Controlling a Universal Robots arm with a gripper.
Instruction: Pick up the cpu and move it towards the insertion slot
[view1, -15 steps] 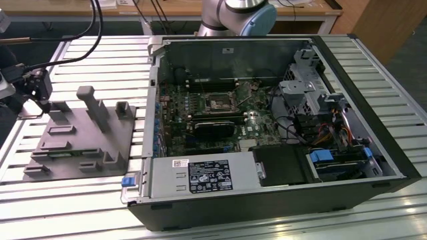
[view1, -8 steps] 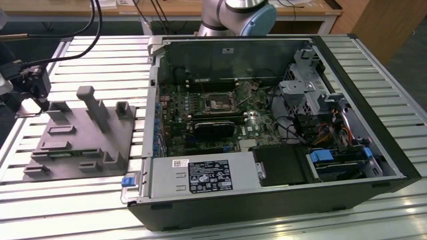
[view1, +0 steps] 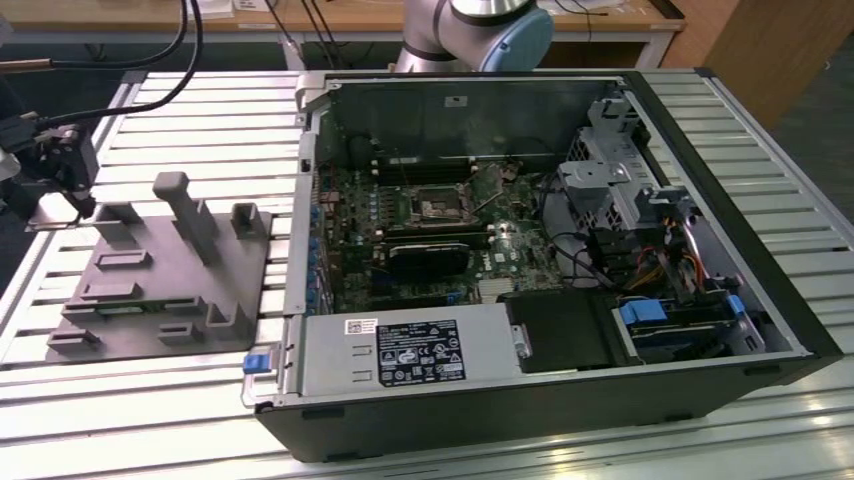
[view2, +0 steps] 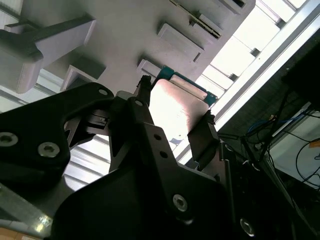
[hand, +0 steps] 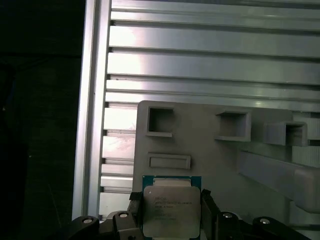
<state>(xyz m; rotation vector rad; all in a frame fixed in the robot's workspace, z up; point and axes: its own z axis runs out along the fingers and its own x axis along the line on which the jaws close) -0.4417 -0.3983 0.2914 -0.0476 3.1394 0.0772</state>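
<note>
- Gripper (hand: 171, 200) closed on the cpu (hand: 171, 215) by opposite edges, over the grey fixture plate (hand: 215, 160).
- Pick-up seemingly done; insertion slot (view1: 438, 207) well apart, inside the computer case (view1: 727, 160).

Printed label (view1: 416, 352) on power supply (view1: 334, 372), faint print on cpu (hand: 171, 210) (neither legible)

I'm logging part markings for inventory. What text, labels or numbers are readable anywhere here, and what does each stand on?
cpu, gripped between the fingers: several printed lines on its lid, too small to read.
Black label on the power supply: print and symbols, too small to read.
White sticker just above that label: too small to read.
Nothing here can be quoted.
</note>
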